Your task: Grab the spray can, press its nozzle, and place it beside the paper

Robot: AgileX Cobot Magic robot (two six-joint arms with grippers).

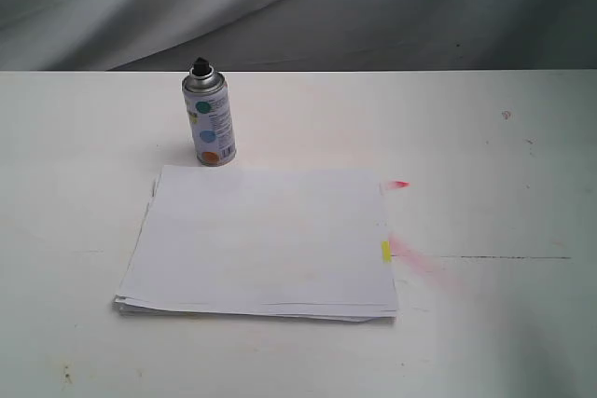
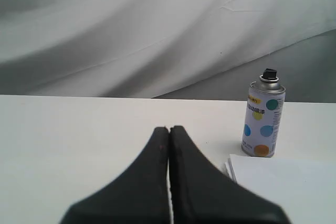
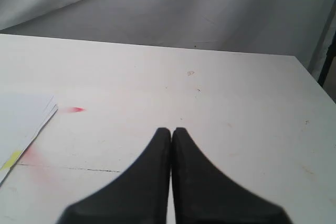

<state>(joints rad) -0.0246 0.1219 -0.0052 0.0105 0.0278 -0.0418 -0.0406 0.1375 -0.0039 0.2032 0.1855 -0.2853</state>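
Note:
The spray can point(image 1: 210, 119) stands upright on the white table just behind the far left corner of the paper point(image 1: 261, 240), its black nozzle point(image 1: 201, 66) on top. The paper's yellow tab point(image 1: 386, 251) sits at its right edge. In the left wrist view the spray can point(image 2: 263, 120) and nozzle point(image 2: 270, 73) stand ahead of my left gripper point(image 2: 169, 128), which is shut and empty, with a paper corner point(image 2: 283, 182) nearby. My right gripper point(image 3: 171, 130) is shut and empty over bare table, the paper point(image 3: 21, 116) off to its side. Neither gripper shows in the exterior view.
Red spray marks point(image 1: 399, 185) stain the white table point(image 1: 504, 165) beside the paper's right edge, with a pink smear point(image 1: 424, 263) near the tab. A grey cloth backdrop point(image 1: 298, 6) hangs behind the table. The table's side edge point(image 3: 315, 82) shows in the right wrist view.

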